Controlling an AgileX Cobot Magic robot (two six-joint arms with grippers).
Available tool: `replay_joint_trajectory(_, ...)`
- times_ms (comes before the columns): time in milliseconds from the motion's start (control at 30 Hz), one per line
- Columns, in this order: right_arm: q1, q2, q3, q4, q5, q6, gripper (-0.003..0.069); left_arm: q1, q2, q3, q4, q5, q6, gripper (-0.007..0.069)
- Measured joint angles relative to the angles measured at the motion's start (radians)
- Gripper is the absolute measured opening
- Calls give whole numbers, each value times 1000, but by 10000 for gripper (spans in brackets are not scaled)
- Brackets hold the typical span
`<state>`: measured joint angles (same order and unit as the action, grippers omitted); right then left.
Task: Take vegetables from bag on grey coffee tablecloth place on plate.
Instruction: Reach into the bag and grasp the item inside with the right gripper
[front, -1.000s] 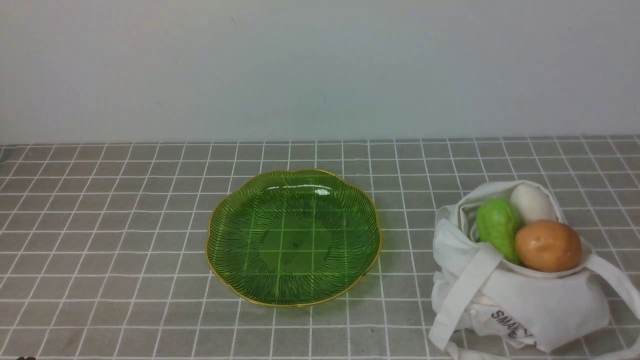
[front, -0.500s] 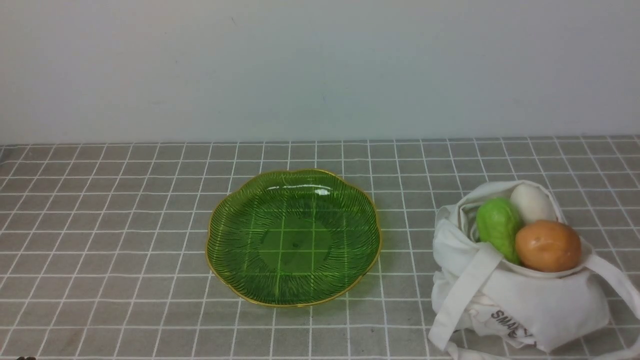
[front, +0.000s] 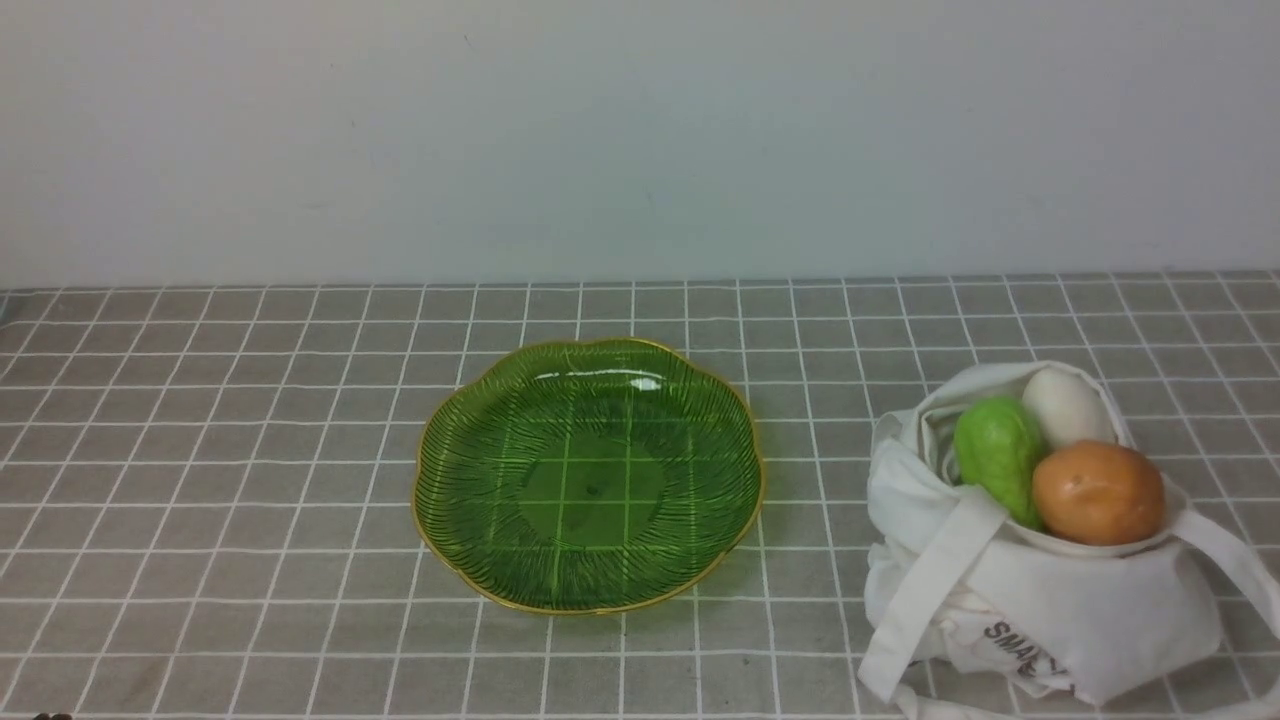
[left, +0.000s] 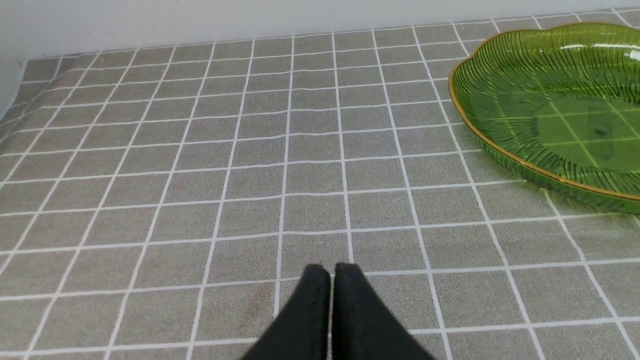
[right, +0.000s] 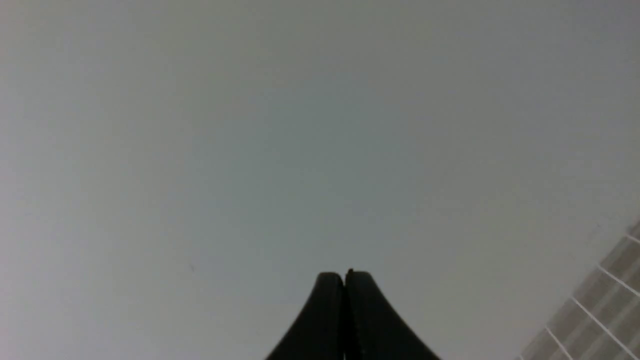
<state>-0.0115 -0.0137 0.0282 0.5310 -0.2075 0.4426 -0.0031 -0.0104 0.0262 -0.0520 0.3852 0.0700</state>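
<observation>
The white cloth bag (front: 1060, 600) sits at the right front of the grey checked tablecloth (front: 200, 450). In its open mouth lie the orange-brown potato (front: 1098, 492), the green gourd (front: 998, 452) and the white radish (front: 1068, 407). The green plate (front: 588, 475) with a gold rim stands empty at the middle; it also shows in the left wrist view (left: 550, 105). Neither gripper shows in the front view. My left gripper (left: 332, 272) is shut and empty above bare cloth, apart from the plate. My right gripper (right: 344, 277) is shut and empty, facing the plain wall.
A pale wall (front: 640, 140) runs along the back edge of the table. The bag's strap (front: 925, 600) hangs down its front left side. A corner of the checked cloth (right: 600, 300) shows in the right wrist view.
</observation>
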Motion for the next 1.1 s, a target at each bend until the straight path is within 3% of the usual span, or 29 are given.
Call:
replay_joint_trajectory(100, 0, 1, -50, 9, -18, 24, -13, 0, 0, 0, 0, 0, 0, -5)
replay_joint_trajectory(267, 0, 172, -455, -332, 300, -13, -13, 0, 0, 0, 0, 0, 0, -5)
replay_joint_trajectory(300, 0, 183, -455, -346, 319, -15, -13, 0, 0, 0, 0, 0, 0, -5)
replay_joint_trajectory(367, 3, 344, -643, -470, 572, -69, -13, 0, 0, 0, 0, 0, 0, -5)
replay_joint_trajectory(433, 22, 518, -781, -517, 842, -196, -13, 0, 0, 0, 0, 0, 0, -5)
replay_joint_trajectory(567, 40, 721, -894, -490, 1140, -371, -13, 0, 0, 0, 0, 0, 0, -5)
replay_joint_trajectory(600, 45, 839, -956, -438, 1289, -473, -13, 0, 0, 0, 0, 0, 0, -5)
replay_joint_trajectory(633, 45, 863, -961, -423, 1315, -484, -13, 0, 0, 0, 0, 0, 0, -5)
replay_joint_trajectory(667, 46, 949, -990, -359, 1394, -574, -13, 0, 0, 0, 0, 0, 0, -5)
replay_joint_trajectory(700, 46, 958, -992, -339, 1394, -586, -13, 0, 0, 0, 0, 0, 0, -5)
replay_joint_trajectory(767, 47, 1053, -1009, -201, 1440, -749, -13, 0, 0, 0, 0, 0, 0, -5)
replay_joint_trajectory(900, 69, 1122, -1013, -78, 1409, -1023, -13, 0, 0, 0, 0, 0, 0, -5)
replay_joint_trajectory(1100, 172, 1192, -1018, -71, 1302, -1112, 7, 0, 0, 0, 0, 0, 0, -5)
